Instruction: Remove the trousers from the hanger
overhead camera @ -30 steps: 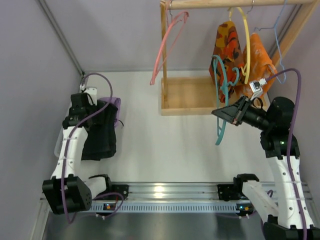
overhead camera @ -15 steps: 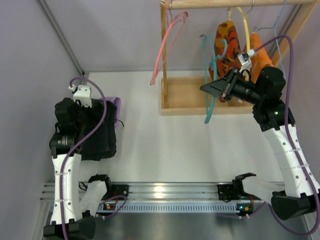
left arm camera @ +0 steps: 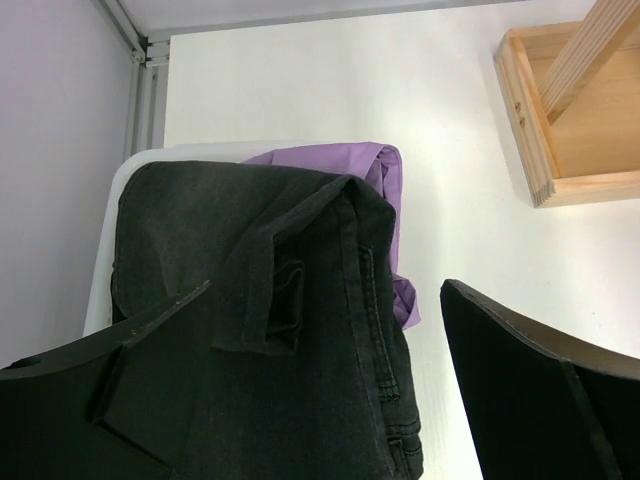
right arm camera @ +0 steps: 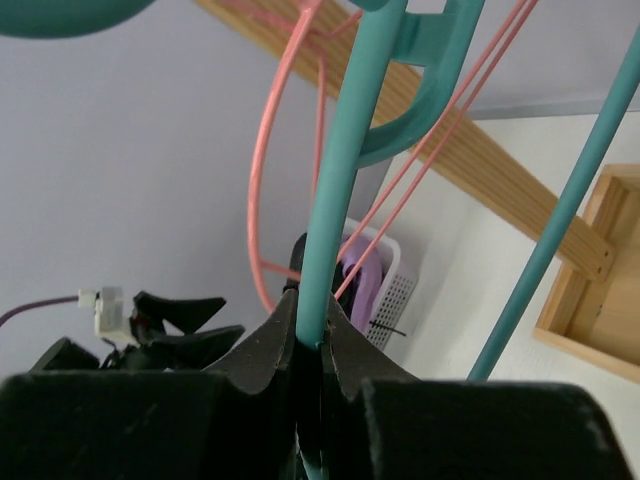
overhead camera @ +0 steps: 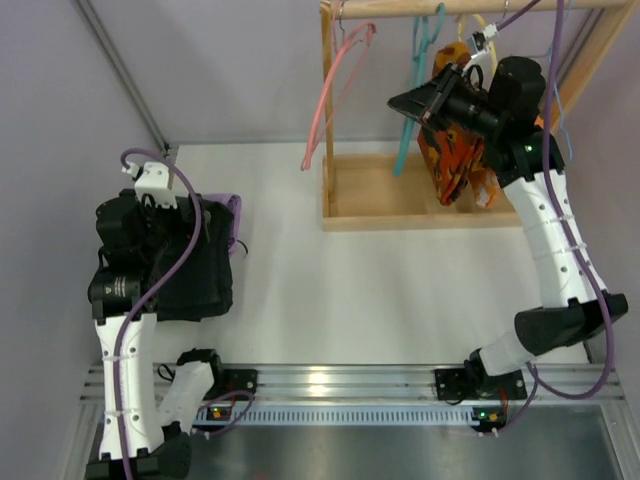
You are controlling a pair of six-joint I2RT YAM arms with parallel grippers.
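Note:
The black trousers [overhead camera: 205, 275] lie bunched on a white basket at the table's left and carry no hanger; in the left wrist view the trousers [left arm camera: 270, 380] fill the lower left. My left gripper [left arm camera: 325, 290] hangs open above them with nothing between its fingers, and it [overhead camera: 172, 222] shows dark against the cloth from above. My right gripper [overhead camera: 398, 103] is raised by the wooden rail [overhead camera: 450, 7], shut on the bare teal hanger [overhead camera: 404, 140]. The teal hanger's [right arm camera: 335, 200] bar runs up between the closed jaws of the right gripper [right arm camera: 310, 322].
A pink hanger [overhead camera: 335, 85] hangs at the rail's left end. Orange patterned garments [overhead camera: 455, 160] hang behind the right arm. The rack's wooden base tray [overhead camera: 375, 195] sits below. A purple cloth [left arm camera: 340, 160] lies under the trousers in the white basket [left arm camera: 100, 290].
The right arm has lifted the teal hanger from in front of the rack's base up to the rail. The left gripper has opened wider and drawn back above the trousers.

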